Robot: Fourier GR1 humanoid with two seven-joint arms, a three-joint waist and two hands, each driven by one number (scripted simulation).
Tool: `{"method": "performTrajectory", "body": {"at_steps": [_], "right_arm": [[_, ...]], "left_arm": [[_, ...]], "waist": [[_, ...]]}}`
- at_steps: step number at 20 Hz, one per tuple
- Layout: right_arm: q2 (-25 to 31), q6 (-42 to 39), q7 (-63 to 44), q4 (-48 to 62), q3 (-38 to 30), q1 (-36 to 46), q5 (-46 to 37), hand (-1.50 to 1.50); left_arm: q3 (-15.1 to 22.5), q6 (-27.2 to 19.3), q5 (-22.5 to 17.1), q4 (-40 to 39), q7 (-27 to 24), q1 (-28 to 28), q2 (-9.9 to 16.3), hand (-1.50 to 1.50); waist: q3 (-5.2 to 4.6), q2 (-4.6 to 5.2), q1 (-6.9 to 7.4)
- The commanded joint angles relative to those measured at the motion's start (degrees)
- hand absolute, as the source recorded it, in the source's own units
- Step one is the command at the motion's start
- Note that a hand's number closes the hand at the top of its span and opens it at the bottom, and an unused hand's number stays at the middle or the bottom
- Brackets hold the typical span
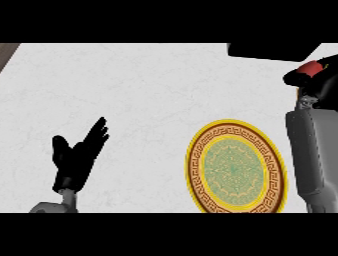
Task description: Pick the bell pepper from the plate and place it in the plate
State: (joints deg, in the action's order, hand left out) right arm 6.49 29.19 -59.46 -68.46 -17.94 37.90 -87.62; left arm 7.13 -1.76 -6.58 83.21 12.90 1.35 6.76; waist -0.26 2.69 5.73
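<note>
Overhead, the white marbled counter (142, 95) is filling the frame. At upper right, the black right hand (327, 77) is curling around the red bell pepper (310, 67), above the gold-rimmed patterned plate (236, 167); the left hand (76, 157) is resting open at lower left.

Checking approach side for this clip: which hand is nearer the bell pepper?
Right. The right hand is curled round the red bell pepper at the upper right, beyond the patterned plate. The left hand rests open far across the counter.

Plate (236, 169): yellow rim, brown key-pattern band, green ornate centre. Counter (128, 90): white, faintly marbled. Bell pepper (310, 68): red. Hands: black.
</note>
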Motion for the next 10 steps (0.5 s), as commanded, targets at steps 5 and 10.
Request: {"method": "performTrajectory", "body": {"at_steps": [5, 10], "right_arm": [[0.62, 14.61, -14.03, 6.35, -9.88, 6.92, -15.11, 1.5], [0.89, 17.06, -16.39, 9.38, -16.14, 7.58, -24.51, 1.5]], "left_arm": [[0.42, 0.76, 0.04, 0.63, 0.6, 0.92, 0.34, 0.0], [0.95, -0.5, 0.87, -0.9, -0.34, 0.55, -1.16, 0.0]], "waist": [[0.39, 0.07, 1.07], [0.32, -0.42, -0.68]]}}
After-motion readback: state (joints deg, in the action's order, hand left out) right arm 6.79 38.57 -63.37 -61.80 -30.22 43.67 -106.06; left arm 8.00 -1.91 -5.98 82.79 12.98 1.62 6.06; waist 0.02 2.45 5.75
